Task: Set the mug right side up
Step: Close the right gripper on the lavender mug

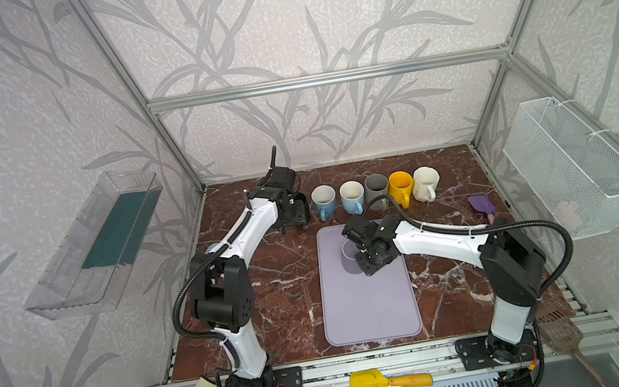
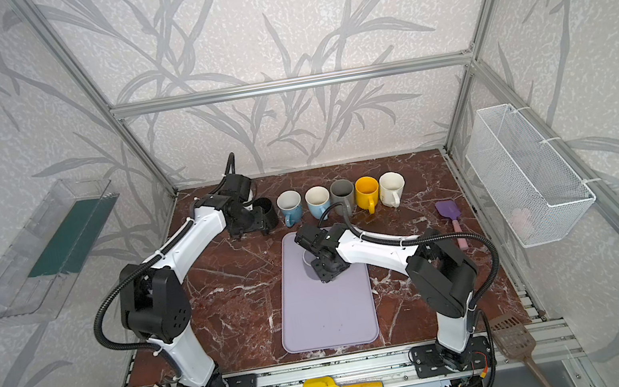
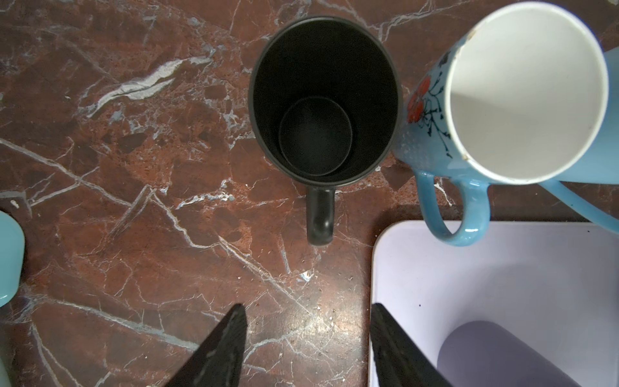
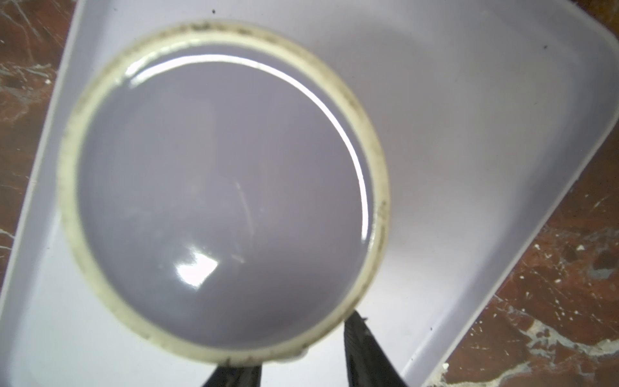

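While the right claw (image 4: 301, 367) is being held directly over it, the lavender mug (image 4: 217, 184) is being largely hidden in both top views. In the right wrist view its unglazed foot ring is being shown facing up, so the mug is being presented upside down on the lavender tray (image 1: 368, 311). One finger (image 4: 234, 377) is being cut off behind the base and the other (image 4: 368, 355) is being seen just beside it. They are being held narrowly apart, and a grip cannot be told. The left claw (image 3: 308, 306) is being held wide and empty over the bench (image 3: 134, 201), near an upright black mug (image 3: 323, 100), which is being partly covered by that claw in a top view (image 2: 267, 209).
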Available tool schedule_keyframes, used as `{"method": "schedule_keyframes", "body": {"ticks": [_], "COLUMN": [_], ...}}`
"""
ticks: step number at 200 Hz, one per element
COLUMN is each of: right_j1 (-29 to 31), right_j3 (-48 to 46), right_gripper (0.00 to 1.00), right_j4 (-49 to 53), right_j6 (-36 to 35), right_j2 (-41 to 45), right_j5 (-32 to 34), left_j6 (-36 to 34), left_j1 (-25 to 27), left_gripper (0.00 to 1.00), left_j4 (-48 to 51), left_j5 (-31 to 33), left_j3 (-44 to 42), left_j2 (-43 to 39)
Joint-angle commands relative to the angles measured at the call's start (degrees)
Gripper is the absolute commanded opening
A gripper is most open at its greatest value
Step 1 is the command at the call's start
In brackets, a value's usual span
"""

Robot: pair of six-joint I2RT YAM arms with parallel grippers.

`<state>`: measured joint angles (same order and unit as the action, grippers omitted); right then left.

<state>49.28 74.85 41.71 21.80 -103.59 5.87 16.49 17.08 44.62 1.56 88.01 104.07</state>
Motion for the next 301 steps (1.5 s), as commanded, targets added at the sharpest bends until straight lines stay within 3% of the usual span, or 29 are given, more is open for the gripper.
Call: {"method": "schedule_keyframes", "body": {"ticks": [1, 199, 301], "right_j1": [0.0, -0.9, -1.4], "right_j3": [2.5, 5.7, 5.9], "right_gripper": [0.37, 0.22, 0.09], "right_j4": [2.3, 4.1, 4.7], "right_j6": [-3.5, -6.1, -7.3], "right_j2": [-1.7, -4.8, -4.9], "right_j5": [-0.9, -0.7, 0.4], "left_j6": [-0.4, -0.6, 0.1], "left_j1": [-0.2, -0.2, -0.2], "left_gripper": [0.61, 0.61, 0.61], "left_j4": [1.6, 2.5, 1.9], "left_j5": [1.2, 2.3, 4.4], "left_j3": [-1.0, -2.3, -3.6], "left_j2": [-2.6, -3.9, -5.8]}}
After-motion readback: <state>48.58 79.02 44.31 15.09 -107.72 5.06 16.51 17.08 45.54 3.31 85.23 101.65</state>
